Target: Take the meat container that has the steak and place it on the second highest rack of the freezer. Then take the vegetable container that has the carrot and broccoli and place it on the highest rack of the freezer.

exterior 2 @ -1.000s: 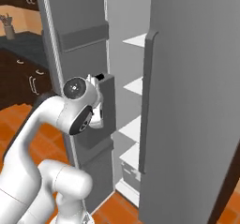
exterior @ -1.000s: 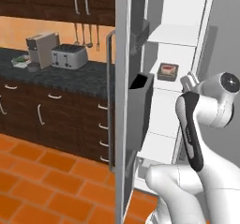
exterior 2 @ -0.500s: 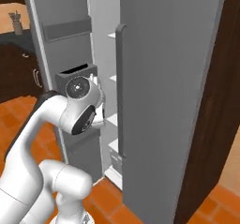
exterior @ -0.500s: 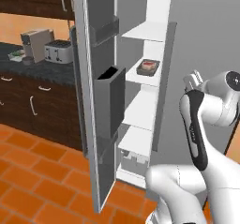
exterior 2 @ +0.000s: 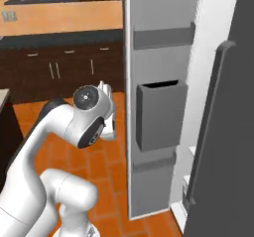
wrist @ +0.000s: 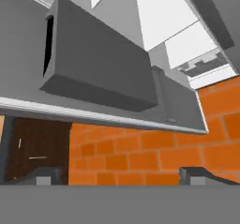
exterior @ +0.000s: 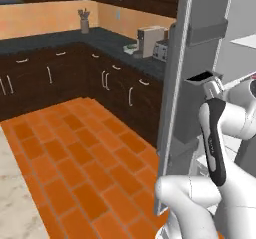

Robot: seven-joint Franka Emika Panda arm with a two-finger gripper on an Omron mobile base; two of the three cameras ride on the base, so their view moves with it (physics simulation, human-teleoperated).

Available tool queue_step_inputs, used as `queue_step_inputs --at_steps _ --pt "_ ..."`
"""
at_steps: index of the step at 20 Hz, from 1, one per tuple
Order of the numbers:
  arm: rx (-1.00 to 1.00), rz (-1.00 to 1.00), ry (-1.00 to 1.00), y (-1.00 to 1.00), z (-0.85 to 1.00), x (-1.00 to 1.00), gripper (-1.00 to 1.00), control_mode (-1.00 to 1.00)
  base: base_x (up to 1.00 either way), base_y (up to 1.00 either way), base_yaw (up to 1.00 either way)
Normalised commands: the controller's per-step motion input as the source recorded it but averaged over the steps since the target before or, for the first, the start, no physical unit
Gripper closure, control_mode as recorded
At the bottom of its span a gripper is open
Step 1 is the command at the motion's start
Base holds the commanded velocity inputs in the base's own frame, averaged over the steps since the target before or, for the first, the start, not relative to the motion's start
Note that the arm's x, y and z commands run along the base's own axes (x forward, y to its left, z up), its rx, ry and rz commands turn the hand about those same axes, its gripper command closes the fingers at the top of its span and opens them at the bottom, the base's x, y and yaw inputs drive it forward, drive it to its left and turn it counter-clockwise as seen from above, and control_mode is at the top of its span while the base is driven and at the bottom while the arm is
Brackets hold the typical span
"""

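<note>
Just then my gripper (wrist: 120, 174) stood spread wide with nothing between its fingertips (wrist: 43, 175), pointed at the dark door bin (wrist: 101, 70) on the open door of the freezer (exterior 2: 158, 102). Beyond it lay white shelves (wrist: 164, 17) and orange floor tiles (exterior: 75, 148). The vegetable container was in my sight, but where the steak lay I could not tell. I judged I was between carries; next I needed to reach for that container.

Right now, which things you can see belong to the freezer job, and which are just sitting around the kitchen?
For the job:
- freezer, door open, with its door bin
- gripper, open and holding nothing
- vegetable container

Just lying about:
- toaster
- coffee machine
- utensil holder
- dark cabinets
</note>
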Motion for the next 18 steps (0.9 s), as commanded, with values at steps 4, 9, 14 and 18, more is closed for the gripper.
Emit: queue_step_inputs --at_steps 4,9,14,18 --pt "0.0 0.0 0.0 0.0 0.0 0.0 -1.0 1.0 0.29 0.48 0.73" --pt "0.0 0.0 0.0 0.0 0.0 0.0 -1.0 1.0 0.9 0.39 0.39" --pt "0.0 0.0 0.0 0.0 0.0 0.0 -1.0 1.0 1.0 0.07 -0.13" --pt "0.0 0.0 0.0 0.0 0.0 0.0 -1.0 1.0 1.0 0.11 -0.41"
